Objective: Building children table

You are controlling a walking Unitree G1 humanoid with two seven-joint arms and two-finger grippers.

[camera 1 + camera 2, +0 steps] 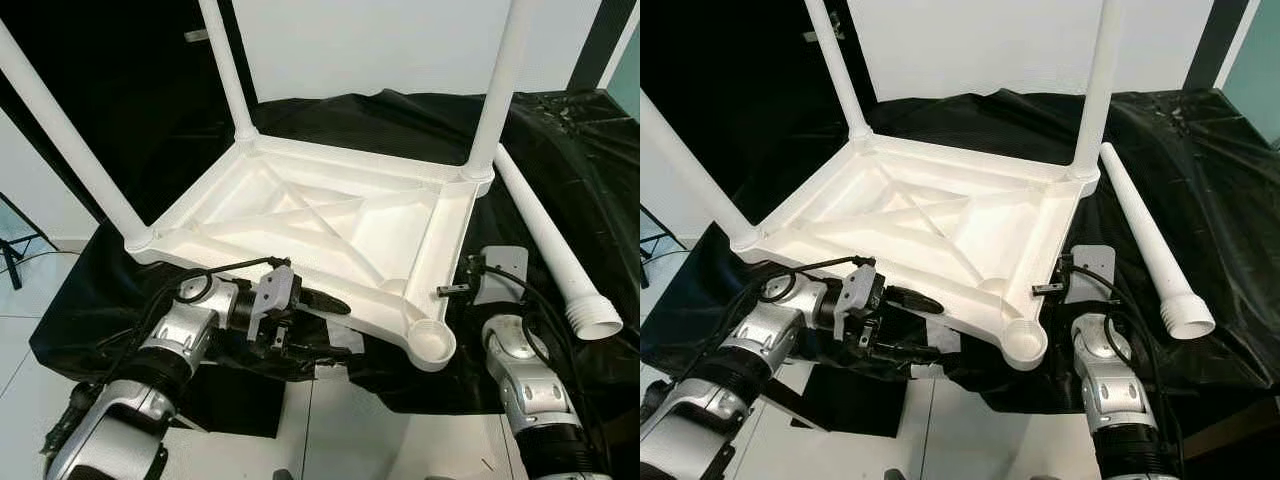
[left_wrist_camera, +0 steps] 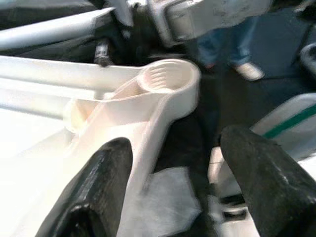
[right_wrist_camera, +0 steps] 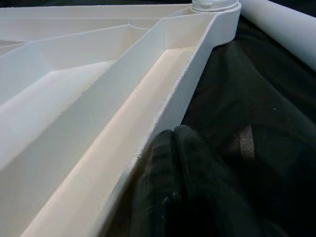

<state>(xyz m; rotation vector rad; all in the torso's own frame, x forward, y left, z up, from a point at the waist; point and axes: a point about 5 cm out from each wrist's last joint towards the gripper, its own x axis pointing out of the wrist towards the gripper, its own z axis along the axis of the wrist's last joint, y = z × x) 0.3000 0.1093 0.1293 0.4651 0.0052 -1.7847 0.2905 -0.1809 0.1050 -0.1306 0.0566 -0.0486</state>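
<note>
Our upturned white table (image 1: pixel 330 225) lies on the black-draped tabletop (image 1: pixel 560 150) with three legs fitted and the near-right socket (image 1: pixel 432 343) empty. The loose leg (image 1: pixel 545 235) lies on the cloth to the right, its long axis running away from us, wide end nearest our right pincer (image 3: pixel 173 163), whose fingers rest together beside the table's edge. Our left pincer (image 2: pixel 182 182) stands apart at the near rim. Nothing blocks the socket.

white wall (image 1: pixel 350 40), pale tiled floor (image 1: pixel 400 445)
</note>
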